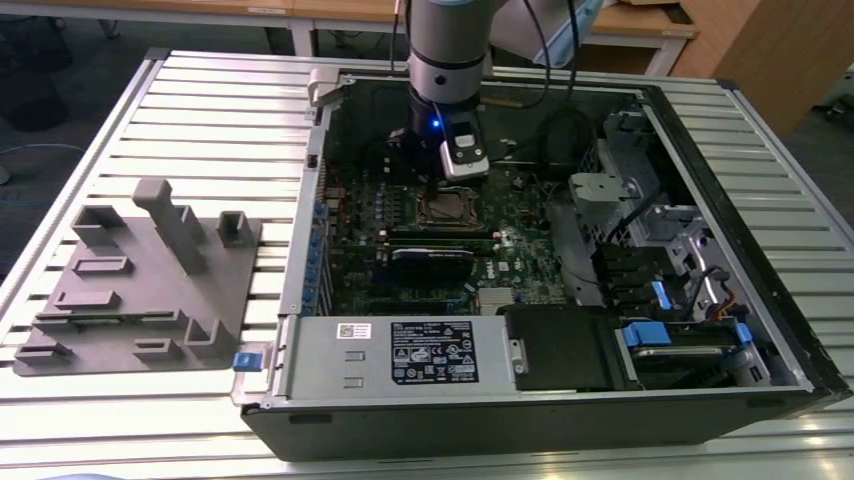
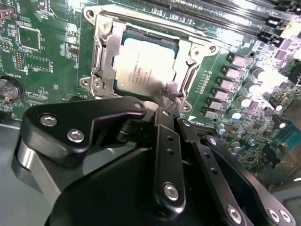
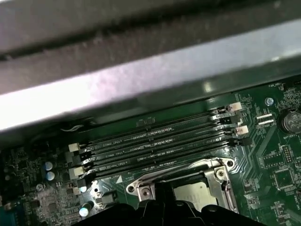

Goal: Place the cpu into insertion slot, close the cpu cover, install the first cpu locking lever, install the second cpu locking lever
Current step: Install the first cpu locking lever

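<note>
The cpu (image 2: 146, 63) lies flat in the insertion slot (image 1: 447, 210) on the green board, its silver-grey top showing. The silvery cpu cover (image 2: 104, 52) lies down over it, its window framing the chip. A thin metal lever (image 2: 155, 26) runs along the socket's far edge. My gripper (image 2: 164, 96) is shut, and its tips meet at the socket's near edge, right at the cover's rim. I cannot tell whether they touch a lever there. In the first wrist view the cpu (image 3: 195, 194) shows just beyond the gripper's dark body. The arm (image 1: 441, 60) stands upright over the socket.
The board sits deep inside an open computer case (image 1: 747, 150) with tall walls. Long memory slots (image 3: 155, 146) run beside the socket. A power supply (image 1: 427, 350) and drive bay with blue tabs (image 1: 681, 335) fill the near side. A grey fixture (image 1: 134, 280) lies at the exterior view's left.
</note>
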`<control>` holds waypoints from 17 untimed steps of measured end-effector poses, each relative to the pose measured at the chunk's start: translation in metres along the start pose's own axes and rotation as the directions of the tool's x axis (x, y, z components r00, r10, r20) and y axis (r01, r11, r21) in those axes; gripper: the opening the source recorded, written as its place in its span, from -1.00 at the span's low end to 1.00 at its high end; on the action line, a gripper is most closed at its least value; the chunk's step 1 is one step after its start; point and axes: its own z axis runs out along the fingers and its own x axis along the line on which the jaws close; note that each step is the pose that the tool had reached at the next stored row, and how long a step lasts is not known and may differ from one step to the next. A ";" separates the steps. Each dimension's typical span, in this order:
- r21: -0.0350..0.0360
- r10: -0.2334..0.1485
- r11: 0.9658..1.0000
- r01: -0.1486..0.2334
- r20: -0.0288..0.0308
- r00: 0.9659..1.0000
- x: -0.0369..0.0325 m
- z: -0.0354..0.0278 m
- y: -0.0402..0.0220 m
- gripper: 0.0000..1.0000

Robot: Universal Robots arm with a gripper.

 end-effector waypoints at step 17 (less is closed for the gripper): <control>0.002 0.003 1.000 -0.003 0.003 1.000 -0.0006 -0.0078 0.0006 -0.79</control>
